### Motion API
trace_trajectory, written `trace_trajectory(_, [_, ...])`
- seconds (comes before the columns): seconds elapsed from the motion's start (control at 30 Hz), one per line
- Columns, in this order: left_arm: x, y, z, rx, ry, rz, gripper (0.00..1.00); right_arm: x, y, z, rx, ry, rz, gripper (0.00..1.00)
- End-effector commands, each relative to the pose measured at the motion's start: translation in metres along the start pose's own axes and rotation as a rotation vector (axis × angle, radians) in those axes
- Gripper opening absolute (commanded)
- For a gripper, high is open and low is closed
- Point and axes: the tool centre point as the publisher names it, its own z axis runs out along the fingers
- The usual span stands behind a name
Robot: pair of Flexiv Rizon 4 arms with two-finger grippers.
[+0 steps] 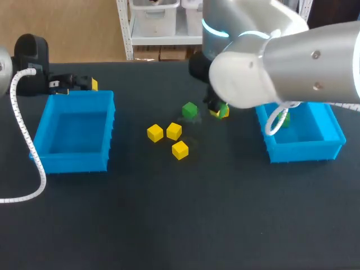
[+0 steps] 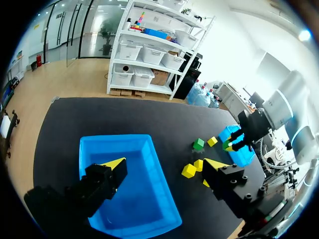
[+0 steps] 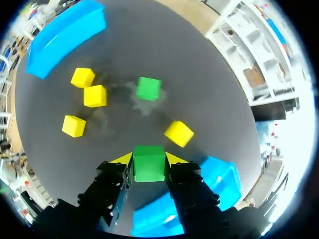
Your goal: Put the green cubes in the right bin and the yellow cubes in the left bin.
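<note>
My right gripper (image 3: 149,160) is shut on a green cube (image 3: 149,163), which sits between its yellow tips. In the head view this gripper (image 1: 220,111) is just left of the right blue bin (image 1: 304,149). Another green cube (image 1: 190,109) lies on the table ahead of it, and a third one (image 1: 284,119) shows inside the right bin. Three yellow cubes (image 1: 155,133) (image 1: 174,131) (image 1: 180,149) cluster mid-table. A fourth yellow cube (image 3: 179,133) lies just ahead of the right gripper. My left gripper (image 2: 164,164) stands open and holds nothing, at the back edge of the left blue bin (image 1: 76,163).
A white coiled cable (image 1: 25,135) runs down the left side past the left bin. My right arm's bulky body (image 1: 292,62) covers the back right of the table and part of the right bin.
</note>
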Motion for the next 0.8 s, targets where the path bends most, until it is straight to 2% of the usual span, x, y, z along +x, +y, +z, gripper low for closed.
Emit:
trace_trajectory(0.03, [0.002, 0.003, 0.000, 0.015, -0.007, 0.003, 1.00, 0.018, -0.014, -0.010, 0.013, -0.042, 0.059, 0.00])
trace_trajectory(0.3, [0.002, 0.003, 0.000, 0.015, -0.007, 0.003, 1.00, 0.046, -0.055, -0.023, 0.026, -0.081, 0.261, 0.00])
trace_trajectory(0.53, [0.002, 0.003, 0.000, 0.015, -0.007, 0.003, 1.00, 0.090, -0.089, -0.025, 0.051, -0.081, 0.416, 0.00])
trace_trajectory(0.8, [0.002, 0.003, 0.000, 0.015, -0.007, 0.003, 1.00, 0.132, -0.105, -0.007, 0.044, -0.039, 0.536, 0.00])
